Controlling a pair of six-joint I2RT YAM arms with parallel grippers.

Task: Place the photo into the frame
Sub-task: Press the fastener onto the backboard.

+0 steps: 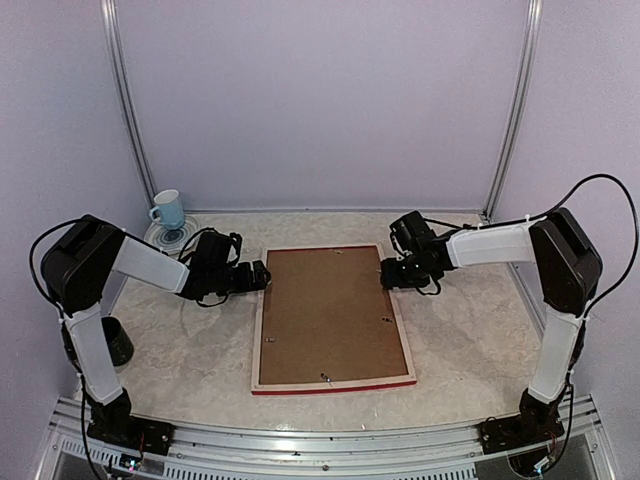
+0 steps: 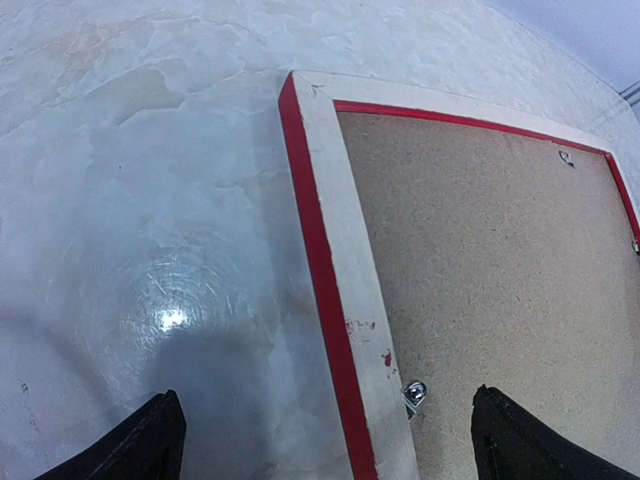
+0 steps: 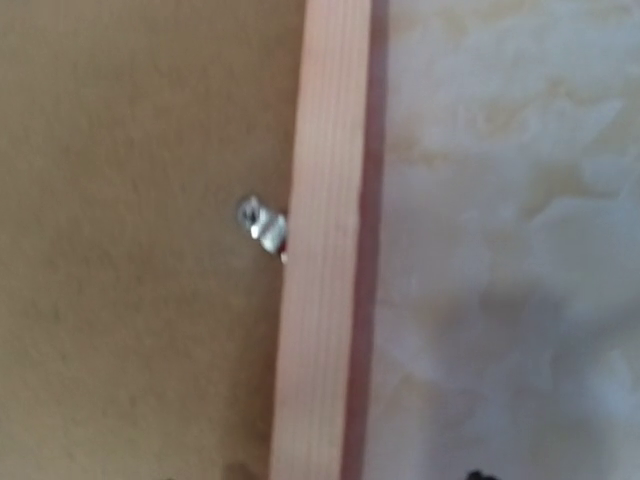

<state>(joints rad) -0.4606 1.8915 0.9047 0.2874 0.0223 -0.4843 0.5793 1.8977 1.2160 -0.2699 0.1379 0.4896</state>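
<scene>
The frame [image 1: 258,340] lies face down in the middle of the table, pale wood back up, red edge along its near side. A brown backing board [image 1: 330,315] fills it. The photo is hidden. My left gripper [image 1: 262,277] is open and low over the frame's left bar [image 2: 345,300], one fingertip [image 2: 140,440] over the table and the other over the board. My right gripper [image 1: 385,272] is low over the right bar [image 3: 320,250]. Only dark tips show at the bottom edge of the right wrist view, set wide on either side of the bar.
Small metal clips hold the board: two by the left bar [image 2: 413,393], two by the right bar [image 3: 262,222], one at the near bar [image 1: 325,378], one at the far bar. A blue cup [image 1: 168,210] on a saucer stands at the back left. A dark object [image 1: 115,340] sits near the left arm.
</scene>
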